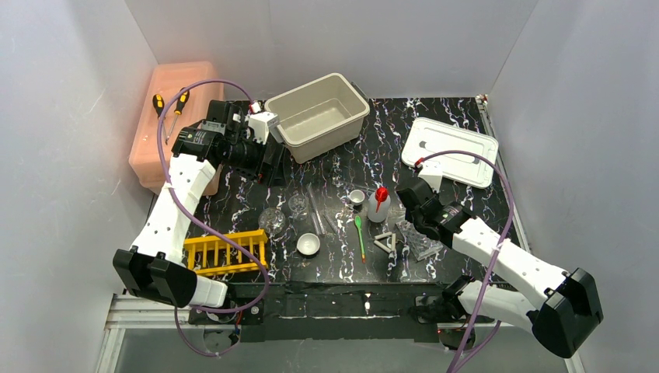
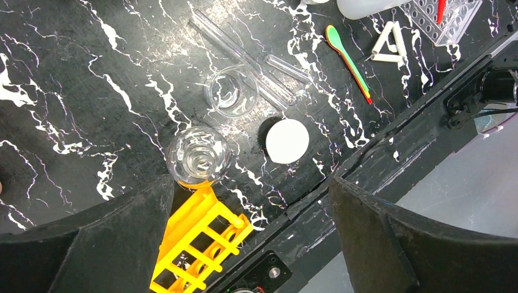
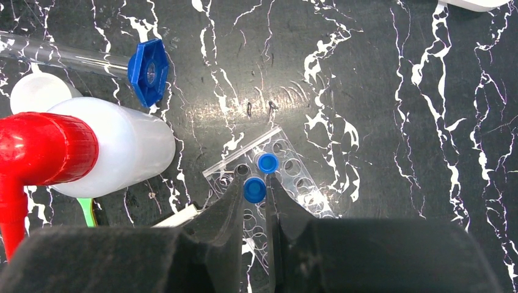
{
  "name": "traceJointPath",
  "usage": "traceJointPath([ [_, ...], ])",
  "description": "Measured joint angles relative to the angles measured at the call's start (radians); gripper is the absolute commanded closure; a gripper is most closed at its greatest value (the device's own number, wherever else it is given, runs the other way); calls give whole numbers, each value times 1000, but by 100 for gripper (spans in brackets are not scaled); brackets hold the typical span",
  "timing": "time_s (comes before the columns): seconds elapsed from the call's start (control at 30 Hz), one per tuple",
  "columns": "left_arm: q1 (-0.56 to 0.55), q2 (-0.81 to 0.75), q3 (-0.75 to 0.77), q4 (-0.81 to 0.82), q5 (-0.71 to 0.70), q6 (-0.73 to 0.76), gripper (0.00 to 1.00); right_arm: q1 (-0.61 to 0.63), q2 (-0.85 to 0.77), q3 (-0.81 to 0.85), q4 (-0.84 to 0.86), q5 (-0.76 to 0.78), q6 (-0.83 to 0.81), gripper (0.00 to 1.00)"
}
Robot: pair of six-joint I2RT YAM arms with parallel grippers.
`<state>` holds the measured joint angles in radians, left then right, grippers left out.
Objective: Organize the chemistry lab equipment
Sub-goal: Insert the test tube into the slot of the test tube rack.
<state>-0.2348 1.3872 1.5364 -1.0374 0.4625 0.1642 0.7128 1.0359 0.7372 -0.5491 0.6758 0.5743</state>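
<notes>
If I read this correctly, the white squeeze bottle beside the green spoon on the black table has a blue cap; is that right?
Not quite: the squeeze bottle has a red cap, not a blue one, as the top external view shows. It does sit beside the green spoon on the black table.

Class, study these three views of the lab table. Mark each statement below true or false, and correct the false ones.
1. The left gripper is open and holds nothing. True.
2. The green spoon lies inside the white bowl. False: it lies on the table, apart from the bowl.
3. The right gripper is closed on a blue-capped tube standing in the clear rack. True.
4. The squeeze bottle has a blue cap. False: its cap is red.
5. The two screwdrivers lie in the beige bin. False: they lie on the pink box.
</notes>
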Motion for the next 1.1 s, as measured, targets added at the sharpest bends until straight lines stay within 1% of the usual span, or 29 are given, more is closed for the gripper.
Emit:
traceJointPath([
  [0.3, 0, 0, 0, 0, -4, 4, 2, 0, -5, -9, 18, 2, 10, 99],
  [0.47, 0, 0, 0, 1, -7, 4, 2, 0, -33, -7, -47, -31, 24, 99],
  [0.6, 0, 0, 0, 5, -8, 4, 2, 0, -42, -6, -63, -45, 25, 99],
  [1.07, 0, 0, -5, 12, -14, 13, 2, 0, -41, -77, -23, -62, 36, 99],
  [1.1, 0, 0, -5, 13, -14, 14, 2, 0, -40, -79, -22, -62, 36, 94],
])
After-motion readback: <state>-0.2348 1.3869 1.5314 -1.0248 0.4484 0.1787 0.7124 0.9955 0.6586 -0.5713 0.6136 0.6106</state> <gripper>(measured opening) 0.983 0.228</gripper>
